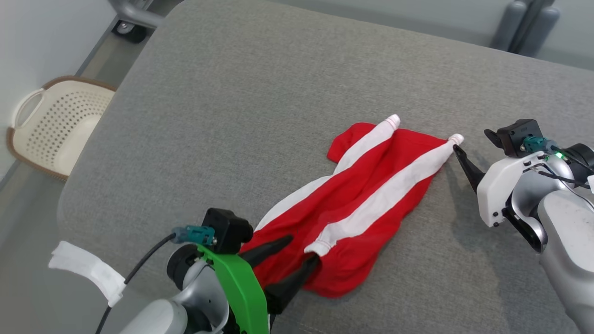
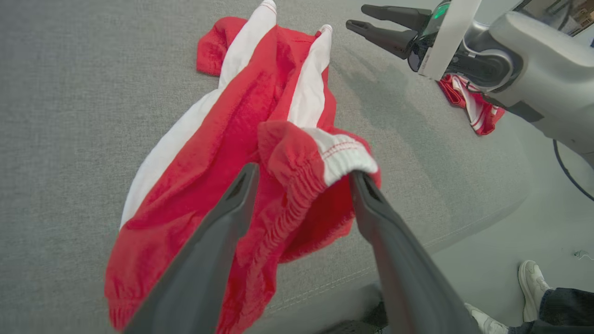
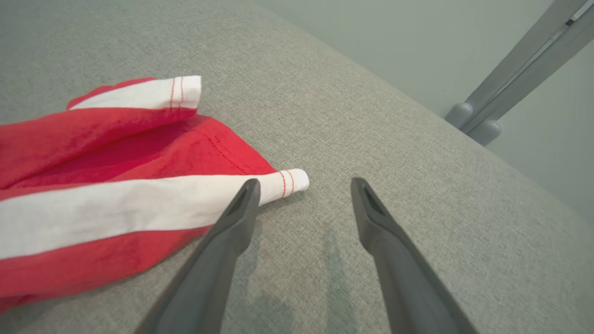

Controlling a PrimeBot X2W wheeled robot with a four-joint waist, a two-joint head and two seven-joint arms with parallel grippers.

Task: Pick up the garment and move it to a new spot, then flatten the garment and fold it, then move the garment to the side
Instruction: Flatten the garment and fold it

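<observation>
A broad grey upholstered surface (image 1: 287,74) takes most of the head view, with rounded corners and a pale floor (image 1: 28,208) around it. The garment (image 1: 371,190) lies on it, a little right of the middle and toward the near edge. It is red with white side stripes, stretched out long but wrinkled. Its two leg ends point to the far side, and its gathered waistband (image 2: 297,185) lies at the near side. On the floor to the left of the surface stands a cream laundry basket (image 1: 55,125) with a brown rim, well apart from the garment.

The left gripper (image 2: 304,174), on an arm with a green cover, is at the waistband end. Its two dark fingers (image 2: 218,241) stand wide apart. A raised fold of the waistband sits between them, and the white part of this fold touches the tip of one finger, but the cloth is not pinched. The right gripper (image 3: 301,185) is at the far right leg end. Its jaws also stand wide and hold nothing. One tip is at the white cuff (image 3: 287,181) — whether it touches the cuff or is just above it, I cannot tell. The other tip is over bare grey fabric.

In the left wrist view a smaller red and white cloth (image 2: 473,109) lies behind the right arm, near the edge of the surface, partly hidden. In the bottom right corner of the same view a white shoe (image 2: 529,283) of a person stands on the floor.
</observation>
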